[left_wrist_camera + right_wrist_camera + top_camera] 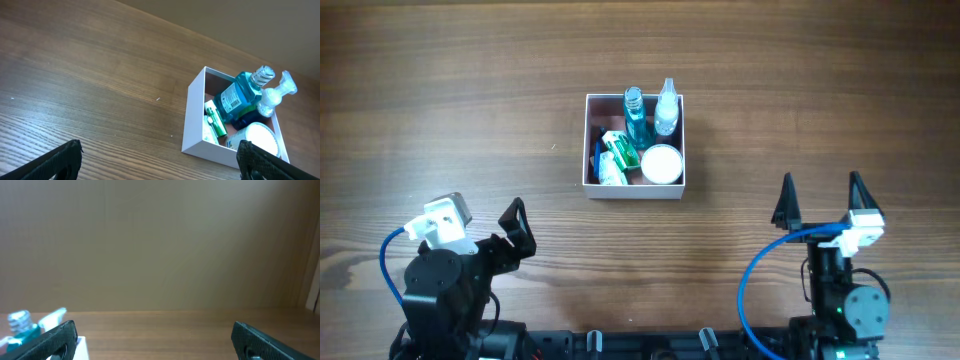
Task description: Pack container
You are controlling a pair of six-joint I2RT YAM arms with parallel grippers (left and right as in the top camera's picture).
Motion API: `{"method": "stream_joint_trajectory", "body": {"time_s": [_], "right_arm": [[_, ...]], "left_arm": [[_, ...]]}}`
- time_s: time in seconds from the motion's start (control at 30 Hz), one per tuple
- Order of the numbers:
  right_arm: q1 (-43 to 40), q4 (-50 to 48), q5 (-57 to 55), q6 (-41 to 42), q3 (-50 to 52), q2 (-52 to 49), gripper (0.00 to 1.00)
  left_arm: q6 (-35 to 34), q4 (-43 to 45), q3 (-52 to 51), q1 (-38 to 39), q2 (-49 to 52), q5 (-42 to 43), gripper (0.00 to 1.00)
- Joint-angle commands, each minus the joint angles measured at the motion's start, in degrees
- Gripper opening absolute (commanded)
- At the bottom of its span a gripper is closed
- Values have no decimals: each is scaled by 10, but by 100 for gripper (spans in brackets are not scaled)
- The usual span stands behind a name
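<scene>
We take this for a robotics lab or test bench rather than a home. Two black robot arms are mounted along the 6 o'clock edge of the table, a broad wood-grain surface. The left arm stands at about 7 o'clock and the right arm at about 5 o'clock, and each trails a looped blue cable. At 12 o'clock in the right wrist view we see a plain beige wall. The container of small toiletry bottles sits near the table's centre.
</scene>
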State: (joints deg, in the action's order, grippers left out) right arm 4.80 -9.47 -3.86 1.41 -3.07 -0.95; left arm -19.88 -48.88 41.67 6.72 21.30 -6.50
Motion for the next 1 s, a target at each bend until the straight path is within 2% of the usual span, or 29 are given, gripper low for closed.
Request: {"method": "stream_joint_trajectory", "body": {"time_s": [0.0, 0.2, 0.97], "right_arm": [[-8, -9, 10, -19, 28, 8, 100], [-12, 94, 28, -28, 28, 8, 100], [-12, 91, 39, -26, 28, 7, 100]], "left_arm": [[-5, 1, -3, -1, -3, 7, 100], [-5, 1, -3, -1, -3, 7, 100], [-5, 1, -3, -1, -3, 7, 100]]}}
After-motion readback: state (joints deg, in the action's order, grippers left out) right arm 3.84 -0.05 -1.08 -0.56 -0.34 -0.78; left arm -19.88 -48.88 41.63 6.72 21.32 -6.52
